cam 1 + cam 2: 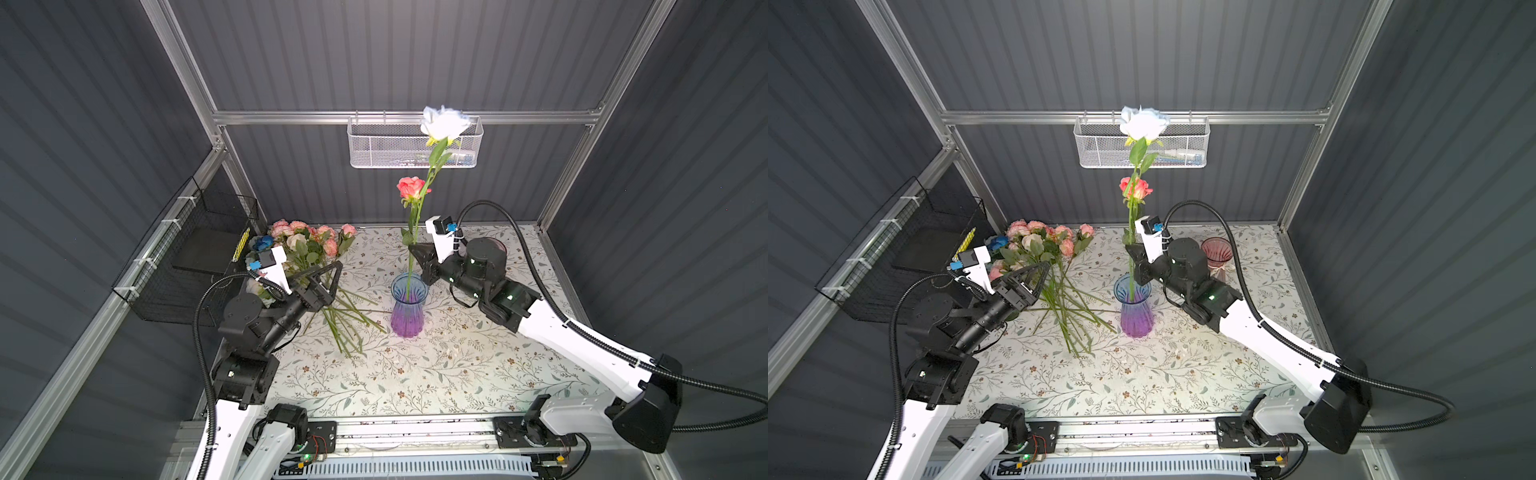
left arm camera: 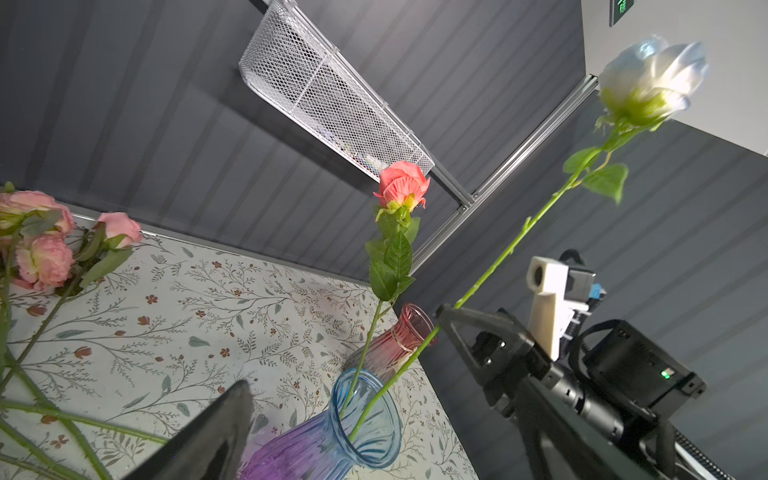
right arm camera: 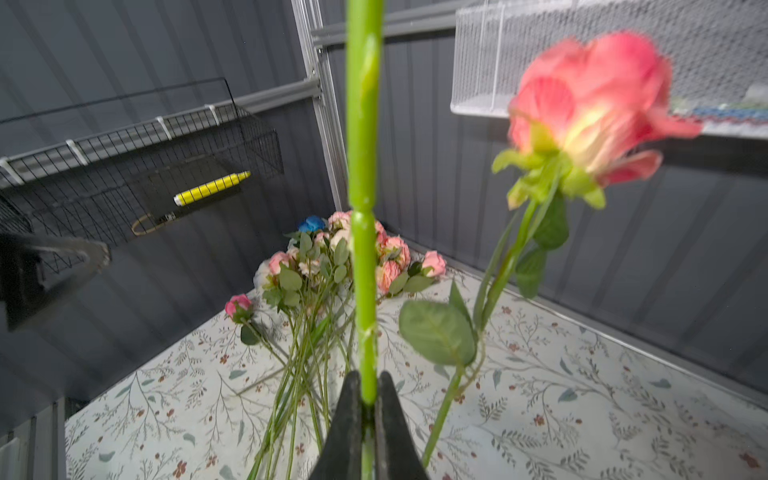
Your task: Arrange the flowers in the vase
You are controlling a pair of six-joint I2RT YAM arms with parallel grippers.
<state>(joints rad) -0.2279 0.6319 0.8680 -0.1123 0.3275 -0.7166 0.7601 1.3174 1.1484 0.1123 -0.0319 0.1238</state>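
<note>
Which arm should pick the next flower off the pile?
Left, probably. The left gripper is open and close to the pile, while the right gripper is shut on the white rose, whose stem end sits in the vase.

Blue-to-purple vase [image 1: 407,309], coral rose [image 1: 410,187], white rose [image 1: 444,123], sprig-patterned cream tablecloth [image 1: 457,365]

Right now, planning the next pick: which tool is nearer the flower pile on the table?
Left. The left tool hangs open over the stems of the flower pile; the right tool is above the vase, shut on the stem of the white rose.
</note>
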